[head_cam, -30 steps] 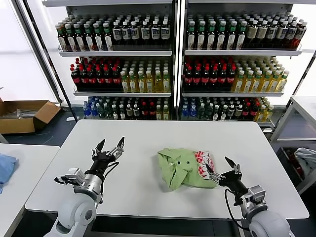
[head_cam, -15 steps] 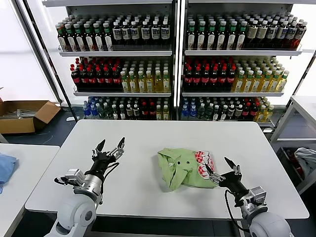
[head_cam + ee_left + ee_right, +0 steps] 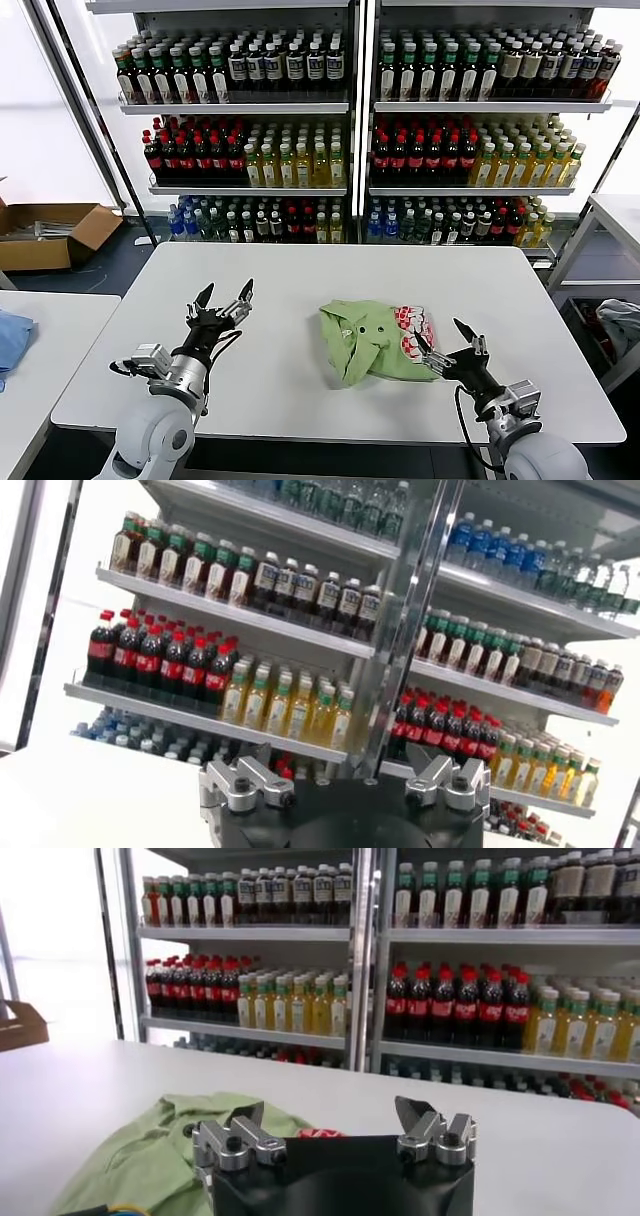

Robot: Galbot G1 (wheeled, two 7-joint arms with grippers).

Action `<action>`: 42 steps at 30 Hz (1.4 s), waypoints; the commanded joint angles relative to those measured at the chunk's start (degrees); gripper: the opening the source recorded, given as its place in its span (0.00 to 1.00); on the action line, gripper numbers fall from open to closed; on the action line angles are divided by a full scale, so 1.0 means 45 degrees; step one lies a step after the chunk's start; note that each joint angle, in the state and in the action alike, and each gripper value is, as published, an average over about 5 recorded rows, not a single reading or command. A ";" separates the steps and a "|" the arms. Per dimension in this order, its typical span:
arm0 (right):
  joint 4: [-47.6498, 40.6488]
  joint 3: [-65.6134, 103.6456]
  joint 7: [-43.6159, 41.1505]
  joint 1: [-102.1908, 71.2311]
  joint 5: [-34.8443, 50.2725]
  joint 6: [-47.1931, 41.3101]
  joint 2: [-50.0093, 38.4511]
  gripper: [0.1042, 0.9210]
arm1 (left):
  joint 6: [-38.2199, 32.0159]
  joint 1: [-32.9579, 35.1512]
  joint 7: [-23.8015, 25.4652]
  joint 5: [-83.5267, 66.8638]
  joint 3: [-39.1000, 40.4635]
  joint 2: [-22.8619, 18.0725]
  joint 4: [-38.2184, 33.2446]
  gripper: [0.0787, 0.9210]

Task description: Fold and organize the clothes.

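Shirt (image 3: 378, 340), crumpled right of centre on the white surface (image 3: 290, 275), lies just ahead-left of the right end effector (image 3: 449, 345), fingers apart and empty; the left end effector (image 3: 222, 297), likewise spread, hovers well apart.

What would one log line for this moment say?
shirt: crumpled on table | left claw: open, raised, empty | right claw: open, beside shirt

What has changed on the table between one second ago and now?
Almost nothing. The right gripper has drawn back very slightly from the shirt's edge, open and holding nothing. The left gripper stayed open above the table, and the shirt lies crumpled as before.
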 commanded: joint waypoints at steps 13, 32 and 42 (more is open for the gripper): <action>0.0109 0.0170 -0.0067 -0.0202 0.0046 0.0100 0.0173 0.88 | 0.0026 -0.0052 0.0008 0.0060 0.0085 -0.0029 0.0041 0.88; 0.0207 -0.0048 -0.0062 -0.0105 -0.0043 0.0089 0.0386 0.88 | 0.0036 -0.0237 0.0051 0.0060 0.0103 0.0014 0.0184 0.88; 0.0449 0.0561 -0.0386 -0.0665 -0.0064 0.0245 0.0559 0.88 | 0.0019 -0.0066 0.0248 0.0172 -0.0082 0.0027 0.0131 0.88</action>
